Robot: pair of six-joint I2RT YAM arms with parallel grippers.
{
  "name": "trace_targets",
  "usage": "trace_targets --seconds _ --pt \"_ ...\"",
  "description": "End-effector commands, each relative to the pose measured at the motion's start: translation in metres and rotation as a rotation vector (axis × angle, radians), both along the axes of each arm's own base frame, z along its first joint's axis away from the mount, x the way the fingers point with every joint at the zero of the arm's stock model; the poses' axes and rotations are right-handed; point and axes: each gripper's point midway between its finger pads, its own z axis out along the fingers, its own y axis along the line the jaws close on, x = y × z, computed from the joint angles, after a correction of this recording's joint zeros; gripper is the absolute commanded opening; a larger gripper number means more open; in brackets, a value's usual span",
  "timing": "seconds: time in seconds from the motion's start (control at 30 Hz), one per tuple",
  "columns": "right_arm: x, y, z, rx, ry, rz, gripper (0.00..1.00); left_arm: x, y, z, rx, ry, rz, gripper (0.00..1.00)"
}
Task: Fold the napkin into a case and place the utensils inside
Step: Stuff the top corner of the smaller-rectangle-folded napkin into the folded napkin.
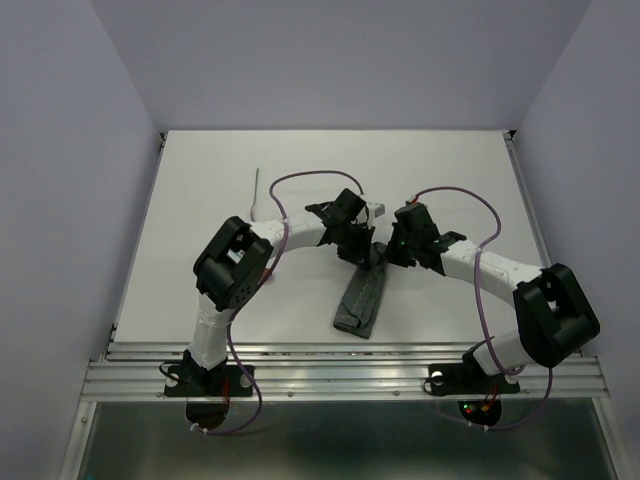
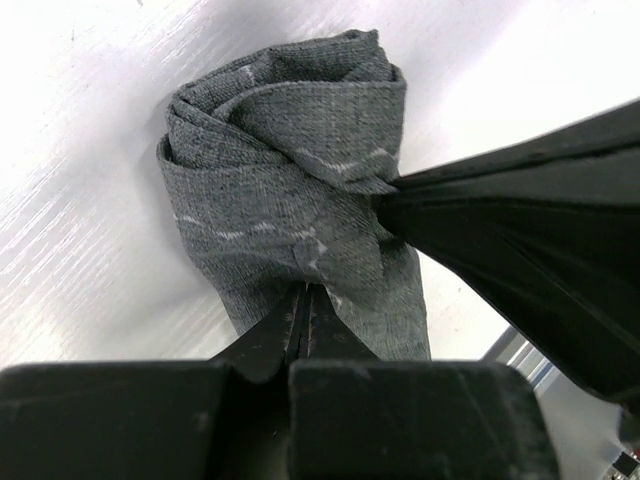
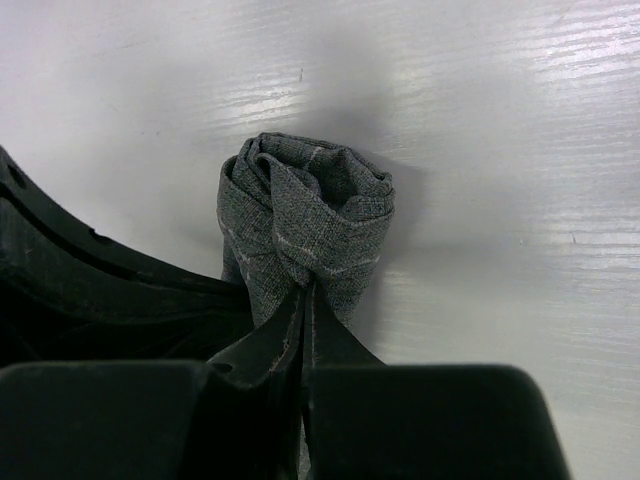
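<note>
1. Napkin (image 1: 358,305): a dark grey cloth folded into a long narrow strip. It lies on the white table (image 1: 200,250) a little right of the middle. Its near end rests flat, not far from the metal rail (image 1: 340,372) where the arms are bolted.
2. From that near end the strip runs away from the arms and slants slightly to the right. Its far end lies under the two wrists, which meet there.
3. The wrist views show the far end bunched into a loose roll of several curled layers, with pale stitched seams crossing the fabric.
4. The left gripper (image 2: 305,292) is clenched on the napkin. Its fingers are pressed together with a fold of cloth pinched between the tips, at the near side of the roll.
5. The right gripper (image 3: 305,292) is also clamped on the napkin, fingers tight together on a fold just below the roll. It reaches in from the right, and its tip is touching the cloth just beside the left gripper's hold.
6. Farther back and to the left, a slim pale utensil (image 1: 257,194) lies on the table, well apart from the napkin. It points roughly toward the far edge, and its tip colour is too small to tell.
</note>
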Motion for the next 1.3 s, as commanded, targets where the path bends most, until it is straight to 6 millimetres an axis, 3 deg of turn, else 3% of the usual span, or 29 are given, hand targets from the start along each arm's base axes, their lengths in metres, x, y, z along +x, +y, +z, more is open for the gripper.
trace_targets --seconds 0.0,0.4,0.63,0.8,1.27 --pt "0.018 0.007 0.026 0.044 -0.087 0.000 0.01 0.010 -0.004 0.057 -0.068 -0.118 -0.036 0.00" --pt "0.019 0.008 0.028 0.045 -0.091 0.001 0.01 0.023 -0.008 0.060 -0.108 -0.116 -0.006 0.00" --pt "0.019 0.008 0.029 0.046 -0.091 0.000 0.01 0.026 -0.016 0.045 -0.108 -0.082 -0.009 0.00" --pt "0.019 0.009 0.028 0.046 -0.087 0.006 0.01 0.028 -0.021 0.045 -0.130 -0.083 -0.007 0.00" --pt "0.020 0.011 0.025 0.046 -0.080 0.013 0.01 0.022 -0.034 0.014 -0.152 0.014 -0.010 0.00"
